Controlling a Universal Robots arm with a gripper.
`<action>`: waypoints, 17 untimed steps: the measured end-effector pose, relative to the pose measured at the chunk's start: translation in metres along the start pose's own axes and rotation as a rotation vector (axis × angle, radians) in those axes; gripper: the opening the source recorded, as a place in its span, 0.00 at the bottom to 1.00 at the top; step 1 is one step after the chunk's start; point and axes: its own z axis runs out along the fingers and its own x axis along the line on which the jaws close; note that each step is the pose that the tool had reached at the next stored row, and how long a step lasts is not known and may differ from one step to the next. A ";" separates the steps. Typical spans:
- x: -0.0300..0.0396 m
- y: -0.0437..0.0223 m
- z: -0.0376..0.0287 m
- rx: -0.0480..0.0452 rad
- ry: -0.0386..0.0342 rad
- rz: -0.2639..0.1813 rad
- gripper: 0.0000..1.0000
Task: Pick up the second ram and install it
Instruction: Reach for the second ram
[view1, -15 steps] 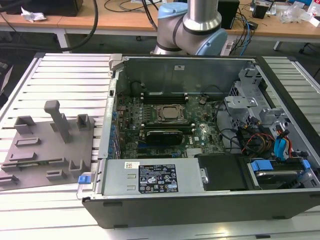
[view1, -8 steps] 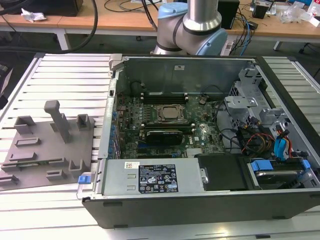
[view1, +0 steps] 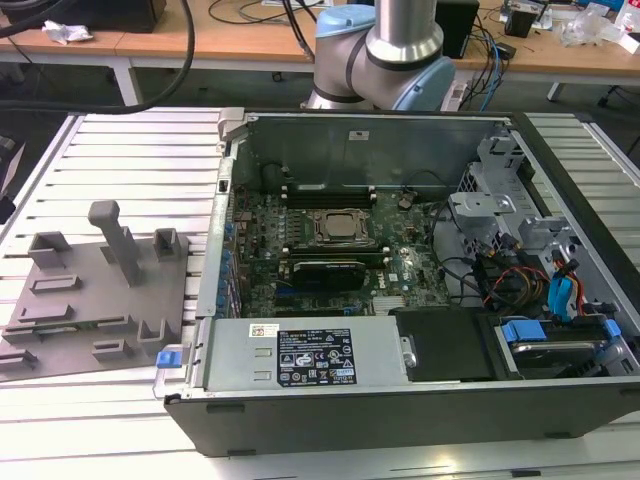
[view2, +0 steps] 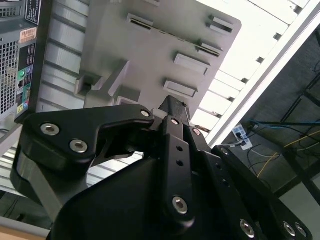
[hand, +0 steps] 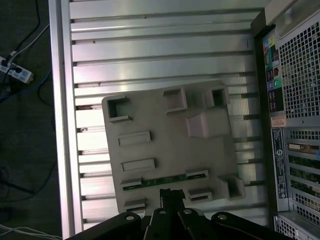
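Pick-up, I'd judge: black gripper (hand: 170, 192), fingers together and empty, hovers over the thin green circuit-board stick (hand: 165, 180) in the grey plastic tray (view1: 95, 295), nine o'clock from the open computer case (view1: 400, 415). Grasping needs them parted.

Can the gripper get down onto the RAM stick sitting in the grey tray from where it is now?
Probably yes. In the first wrist view the gripper hangs shut above the tray, lined up near the green stick, whose upper edge lies bare between the blocks. Nothing covers it.
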 end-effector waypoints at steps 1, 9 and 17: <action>0.0000 -0.0005 0.0003 -0.0001 0.0000 0.000 0.11; -0.0004 -0.0065 0.0021 0.0001 0.0001 0.000 0.11; -0.0005 -0.0073 0.0021 0.0000 0.0000 0.000 0.11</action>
